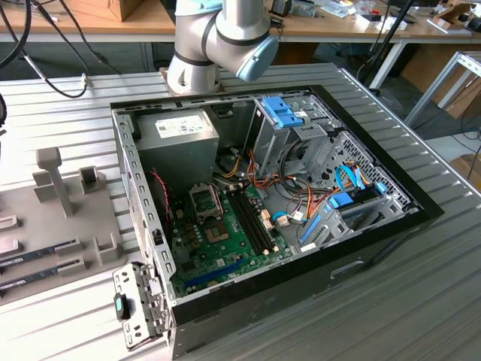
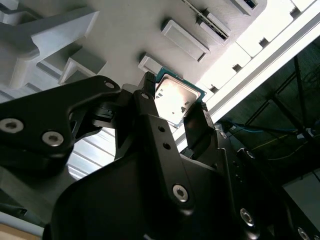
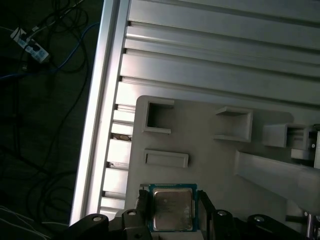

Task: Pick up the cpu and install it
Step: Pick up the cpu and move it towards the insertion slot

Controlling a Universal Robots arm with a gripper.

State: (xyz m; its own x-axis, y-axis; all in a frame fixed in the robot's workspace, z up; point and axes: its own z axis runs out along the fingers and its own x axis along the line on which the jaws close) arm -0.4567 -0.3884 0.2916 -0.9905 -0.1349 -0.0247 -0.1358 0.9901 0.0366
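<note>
The cpu (image 2: 176, 100), a flat square chip with a silvery metal top and a thin green rim, sits between my gripper's (image 2: 175, 106) two black fingers, just over the grey parts holder (image 2: 125, 40). In the first wrist view the cpu (image 3: 172, 209) has a finger against each of two opposite edges, so my gripper (image 3: 173, 215) is shut on it. Whether the chip is lifted off the holder I cannot tell. In the exterior view the open computer case (image 1: 301, 286) shows its green motherboard with the bare square processor socket (image 1: 204, 199).
The grey parts holder (image 1: 68, 203) with raised posts and slots lies at the exterior view's left, on a ribbed aluminium table (image 1: 421, 301). The arm's base (image 1: 218, 37) stands behind the case. Inside are a grey power-supply box (image 1: 180, 135), cables and blue drive brackets. The table's edge (image 3: 97, 125) runs close by.
</note>
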